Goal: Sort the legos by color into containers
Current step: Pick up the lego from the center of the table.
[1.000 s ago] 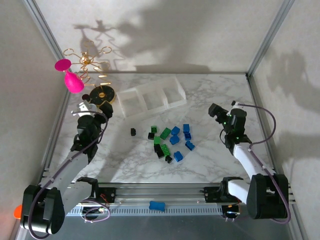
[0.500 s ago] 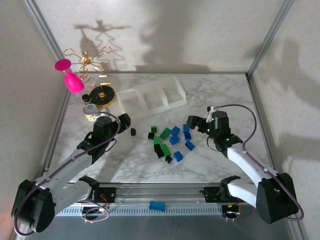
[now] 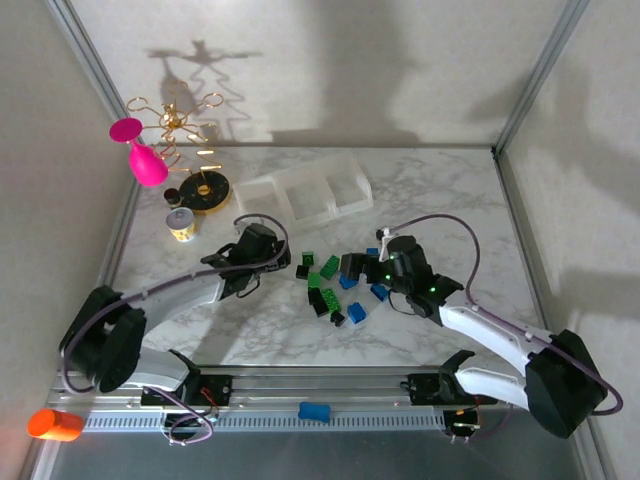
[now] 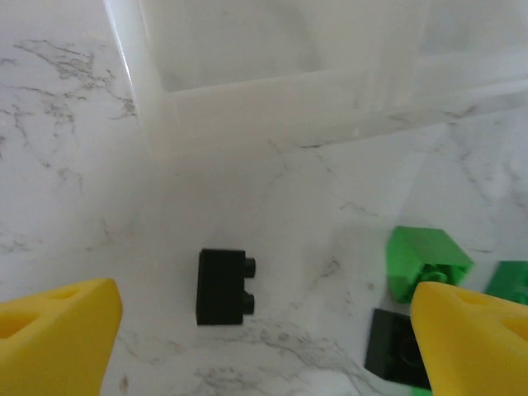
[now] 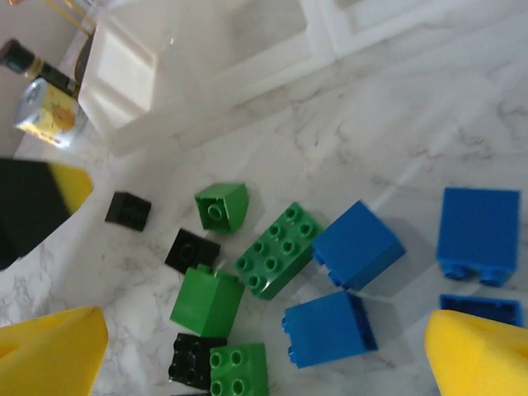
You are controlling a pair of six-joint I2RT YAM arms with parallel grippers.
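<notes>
The legos lie in a loose pile mid-table: green (image 3: 330, 266), blue (image 3: 357, 312) and black (image 3: 320, 305) bricks. One black brick (image 4: 224, 286) lies on its side apart from the pile. It sits on the marble between the yellow fingers (image 4: 54, 338) of my left gripper (image 4: 264, 330), which is open above it. My left gripper (image 3: 265, 250) hangs just in front of the containers (image 3: 300, 195), a clear three-compartment tray (image 4: 280, 74). My right gripper (image 5: 264, 355) is open over green (image 5: 279, 249) and blue (image 5: 357, 244) bricks. In the top view, my right gripper (image 3: 355, 268) is at the pile's right side.
A black-and-gold disc (image 3: 205, 190), a small gold tin (image 3: 181, 222), a pink goblet (image 3: 147, 160) and a gold wire stand (image 3: 175, 120) crowd the back left. An orange cylinder (image 3: 55, 424) and a light-blue piece (image 3: 314, 411) lie on the front rail.
Both arms have swung inward from the table's sides. The left gripper moved right to the lone black brick, and the right gripper moved left over the pile.
</notes>
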